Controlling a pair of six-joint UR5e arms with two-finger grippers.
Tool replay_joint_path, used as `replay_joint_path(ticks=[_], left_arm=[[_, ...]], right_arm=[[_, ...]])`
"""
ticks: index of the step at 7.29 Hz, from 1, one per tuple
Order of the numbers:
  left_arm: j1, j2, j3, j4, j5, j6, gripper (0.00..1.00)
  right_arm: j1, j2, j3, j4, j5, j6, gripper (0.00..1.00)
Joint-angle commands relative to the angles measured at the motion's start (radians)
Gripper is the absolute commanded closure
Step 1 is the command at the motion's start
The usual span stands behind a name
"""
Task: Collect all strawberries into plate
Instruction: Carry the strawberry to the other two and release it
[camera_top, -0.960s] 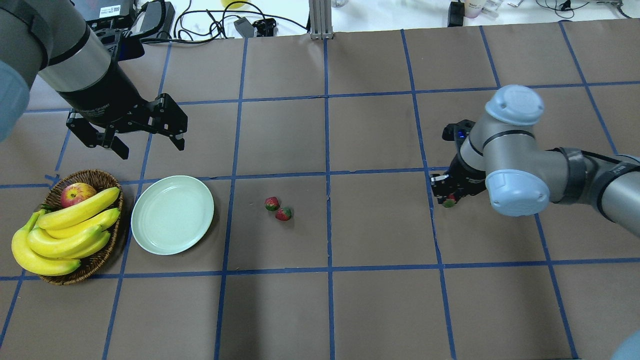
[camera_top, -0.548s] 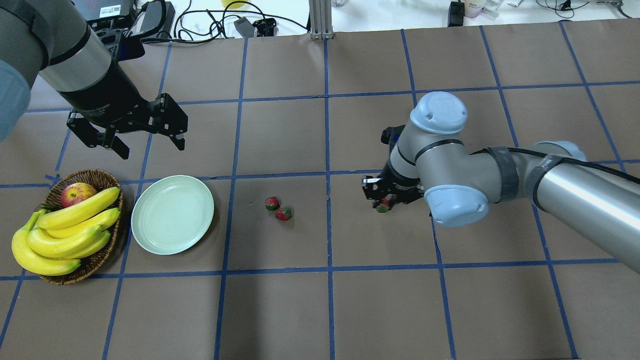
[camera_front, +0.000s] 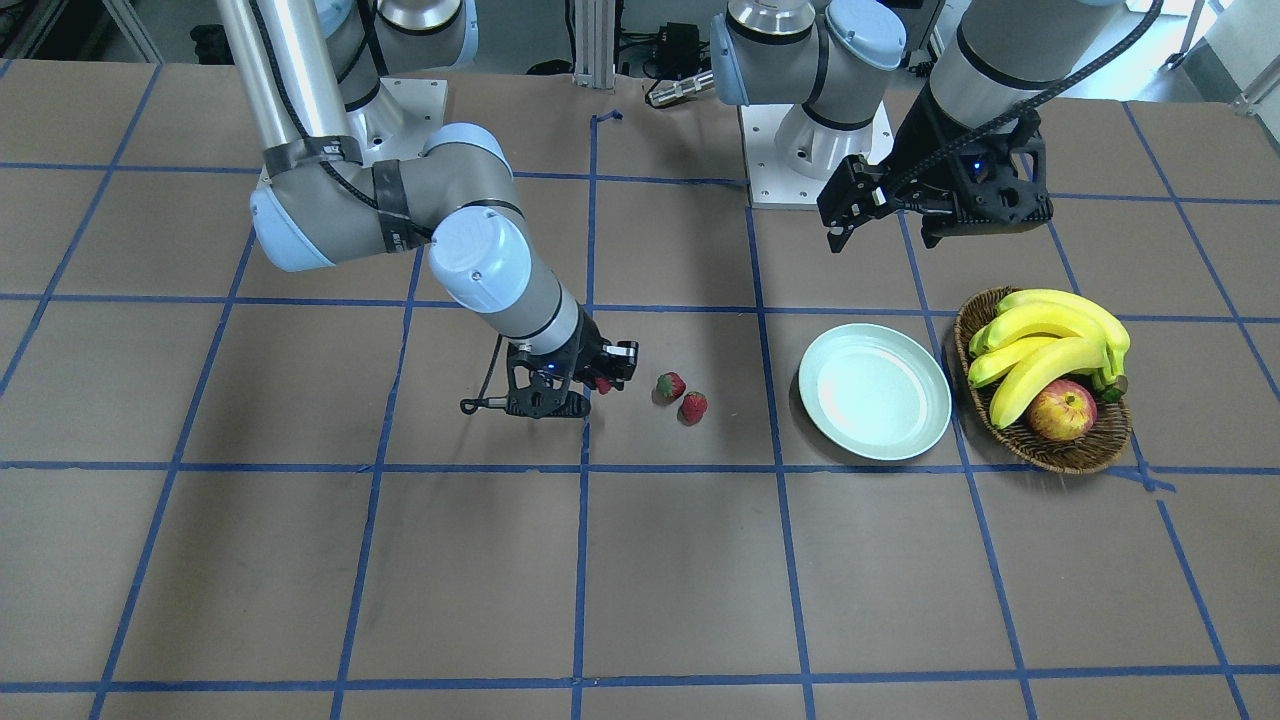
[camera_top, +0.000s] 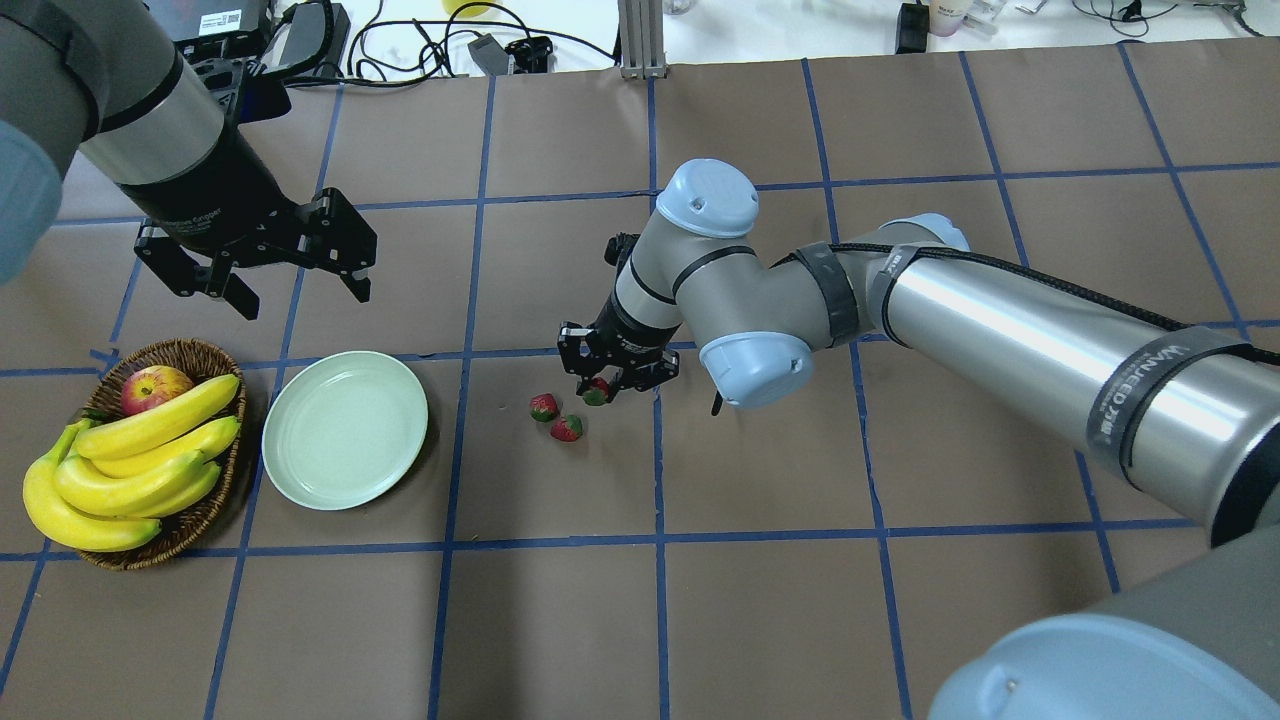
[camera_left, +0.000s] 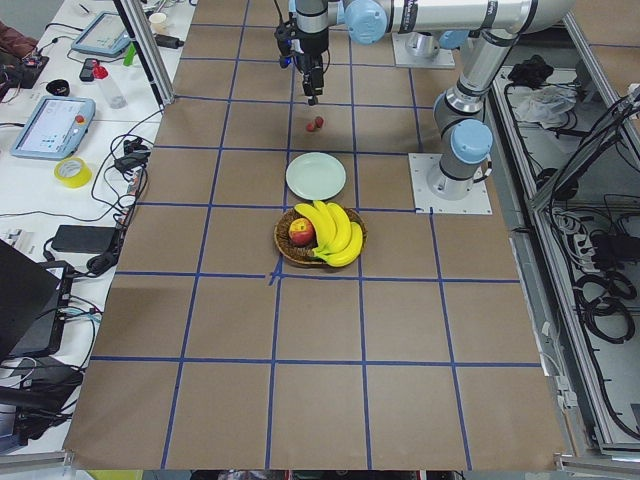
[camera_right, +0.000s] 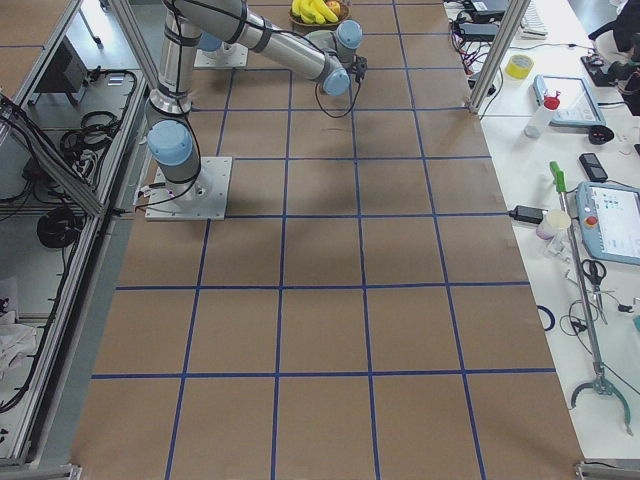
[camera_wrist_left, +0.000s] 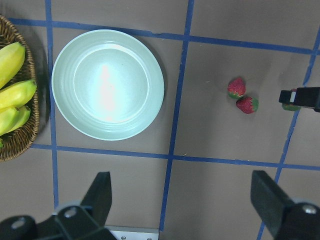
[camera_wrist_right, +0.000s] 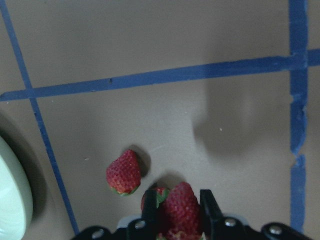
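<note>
The right pincer (camera_top: 617, 378) is pinching a strawberry (camera_wrist_right: 181, 205) between its fingers (camera_wrist_right: 206, 207), apparently lifted off the surface (camera_top: 760, 620). Just beside it, on the robot's left, a second strawberry (camera_top: 544, 407) and a third strawberry (camera_top: 567, 428) lie on the surface, nearly touching each other. Further out along that same line, well apart from the pincer, sits the plate (camera_top: 345, 430), with nothing in it. A basket (camera_top: 205, 352) of bananas (camera_top: 150, 440) and an apple (camera_top: 155, 388) stands just past the plate.

So the carry likely runs straight toward the robot's left, just up to the two lying berries, and the berry should be let go beside them, well short of the plate.

The left pincer (camera_top: 300, 293) hangs spread and empty beyond the plate's far rim. It is the nearer one to the plate, but it carries nothing.
</note>
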Motion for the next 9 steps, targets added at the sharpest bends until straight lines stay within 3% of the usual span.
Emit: replay_joint_path(ticks=[1, 2, 3, 5, 8, 9], left_arm=[[0.001, 0.000, 0.000, 0.000, -0.002, 0.000, 0.00], [0.001, 0.000, 0.000, 0.000, -0.002, 0.000, 0.00], [0.001, 0.000, 0.000, 0.000, -0.002, 0.000, 0.00], [0.000, 0.000, 0.000, 0.000, -0.002, 0.000, 0.00], [0.009, 0.001, 0.002, 0.003, 0.000, 0.007, 0.00], [0.009, 0.000, 0.003, 0.005, -0.003, 0.007, 0.00]], right_arm=[[0.004, 0.016, -0.012, -0.005, 0.018, 0.002, 0.33], [0.004, 0.013, -0.008, -0.004, 0.012, 0.002, 0.06], [0.004, 0.011, -0.008, -0.002, 0.008, 0.002, 0.00], [0.004, -0.027, -0.005, 0.019, -0.043, -0.001, 0.00], [-0.025, -0.166, -0.043, 0.172, -0.178, -0.044, 0.00], [-0.034, -0.217, -0.110, 0.314, -0.201, -0.059, 0.00]])
